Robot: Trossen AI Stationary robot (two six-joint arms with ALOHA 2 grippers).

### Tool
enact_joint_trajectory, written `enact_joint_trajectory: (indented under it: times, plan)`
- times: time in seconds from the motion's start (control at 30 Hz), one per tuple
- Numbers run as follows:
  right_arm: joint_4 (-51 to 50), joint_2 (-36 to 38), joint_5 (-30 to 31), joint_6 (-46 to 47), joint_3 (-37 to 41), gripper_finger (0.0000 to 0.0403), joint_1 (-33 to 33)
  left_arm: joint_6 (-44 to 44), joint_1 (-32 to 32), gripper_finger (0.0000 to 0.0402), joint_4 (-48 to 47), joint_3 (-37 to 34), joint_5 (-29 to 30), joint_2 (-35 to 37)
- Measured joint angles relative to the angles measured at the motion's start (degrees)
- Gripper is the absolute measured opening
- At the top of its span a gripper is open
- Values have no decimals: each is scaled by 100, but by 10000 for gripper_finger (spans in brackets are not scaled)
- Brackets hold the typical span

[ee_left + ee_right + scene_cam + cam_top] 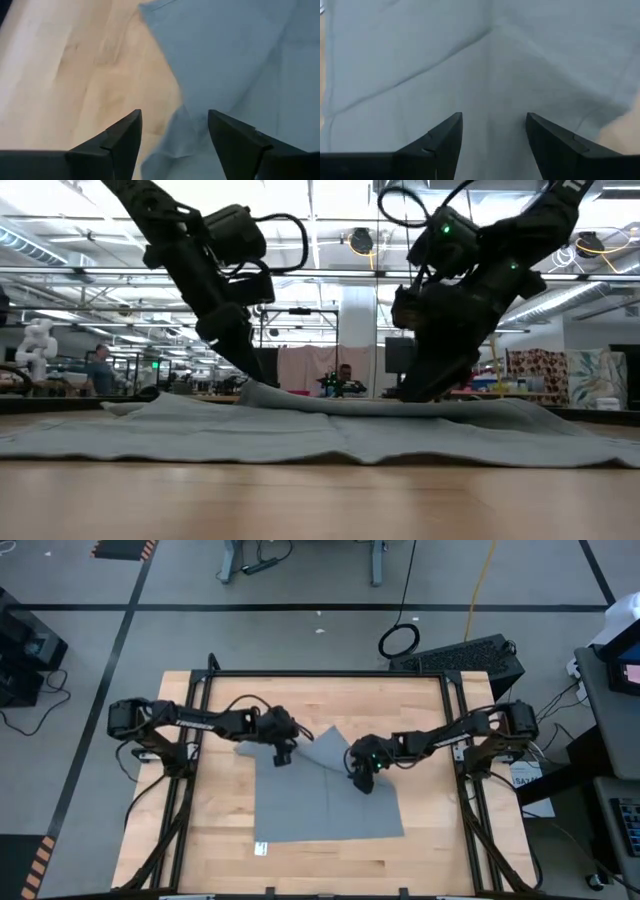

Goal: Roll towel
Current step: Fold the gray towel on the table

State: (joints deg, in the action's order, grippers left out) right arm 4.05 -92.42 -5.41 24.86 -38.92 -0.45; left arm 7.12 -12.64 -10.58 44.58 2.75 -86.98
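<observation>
The grey-blue towel [330, 805] lies spread on the wooden table, with a flap [325, 745] folded over at its far edge. My left gripper [283, 753] stands open at the towel's far left corner, slanting down. In the left wrist view a rumpled edge of the towel [172, 140] shows between its fingers, with bare wood beside it. My right gripper [362, 780] is open and slants down over the towel's far middle. The right wrist view shows only creased cloth [490, 75] ahead of its fingers. My left gripper has its open fingers on either side of the towel's rumpled far left edge [172, 140], coming from above at a slant. Whether the fingertips touch the cloth, I cannot tell. My right gripper hangs low over the towel's far middle [415, 395]. Whether it touches, I cannot tell.
Black frame rails [455, 710] run along the table's left, right and far sides. A small white tag [262, 848] lies by the towel's near left corner. Bare wood [220, 810] shows to the left of the towel and along the near edge.
</observation>
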Motion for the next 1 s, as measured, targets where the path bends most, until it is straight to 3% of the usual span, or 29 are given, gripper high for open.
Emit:
enact_joint_trajectory:
  times: [0.23,0.33,0.43,0.8,1.0]
  plan:
    - [23,2,281,150,0,210,530,130,-291,117,-243,0,-664,0]
    - [43,2,286,151,0,210,661,70,-283,95,-242,0,-815,0]
    - [42,4,286,150,0,210,735,-84,-279,108,-303,0,-1060,64]
    - [42,4,268,-95,0,210,770,-23,41,232,-497,4,-1100,66]
    - [52,4,269,-216,0,210,768,78,6,217,-489,7,-747,-277]
